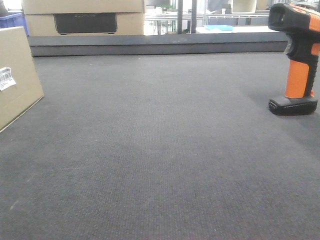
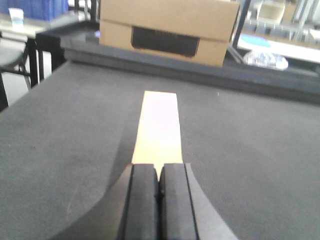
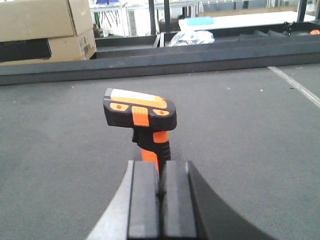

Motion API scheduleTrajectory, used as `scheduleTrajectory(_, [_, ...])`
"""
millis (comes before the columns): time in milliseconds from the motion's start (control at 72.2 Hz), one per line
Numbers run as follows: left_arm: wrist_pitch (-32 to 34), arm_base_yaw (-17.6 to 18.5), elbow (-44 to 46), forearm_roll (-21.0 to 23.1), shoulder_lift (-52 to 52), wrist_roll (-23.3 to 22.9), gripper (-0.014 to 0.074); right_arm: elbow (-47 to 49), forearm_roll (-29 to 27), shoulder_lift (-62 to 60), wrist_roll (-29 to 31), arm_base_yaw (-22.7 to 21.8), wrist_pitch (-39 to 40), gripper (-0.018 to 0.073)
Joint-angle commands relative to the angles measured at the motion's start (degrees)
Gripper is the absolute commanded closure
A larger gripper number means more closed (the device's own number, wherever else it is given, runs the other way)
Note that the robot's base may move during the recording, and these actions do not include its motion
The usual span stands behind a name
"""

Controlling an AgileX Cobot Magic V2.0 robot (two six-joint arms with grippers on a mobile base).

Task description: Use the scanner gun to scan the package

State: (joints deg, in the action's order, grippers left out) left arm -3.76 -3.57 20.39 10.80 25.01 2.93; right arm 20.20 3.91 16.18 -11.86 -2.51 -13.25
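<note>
Dark grey carpet-like surface (image 1: 160,150) fills most of the front view, running back to a raised black ledge. Beyond the ledge sits a large cardboard crate (image 1: 84,17) with a dark hand-hole cut in its side.

At the left edge of the front view stands the package (image 1: 15,75), a brown cardboard box tilted slightly, with a small white barcode label on its near face. The left wrist view shows it end-on as a narrow pale strip directly ahead of the left tool (image 2: 159,192), whose two black pads are pressed together with nothing between them. Whether they touch the box edge cannot be told.

At the far right of the front view the scanner gun (image 1: 299,55) stands upright on its black base, orange handle below a black and orange head, well apart from the package. In the right wrist view it stands just ahead of the right tool (image 3: 161,192), whose pads are likewise pressed together, gripping nothing.
</note>
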Motion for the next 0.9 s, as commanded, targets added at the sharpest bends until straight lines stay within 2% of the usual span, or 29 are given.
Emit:
scheduleTrajectory(0, [3.8,-0.1,-2.8,-0.1,-4.0,-0.3,0.0708,-0.4,0.3,-2.8,0.0,-0.1,0.3,0.0724])
scheduleTrajectory(332, [3.8,-0.1,-6.5,-0.1,-15.8,-0.3,0.0708,-0.4,-0.2,-7.5,0.0,-0.1,-2.3,0.0724])
scheduleTrajectory(886, [3.8,-0.1,-6.5,0.7,-16.7,-0.3,0.0708,-0.4,-1.1,-7.5,0.0,-0.1,-2.2,0.0724])
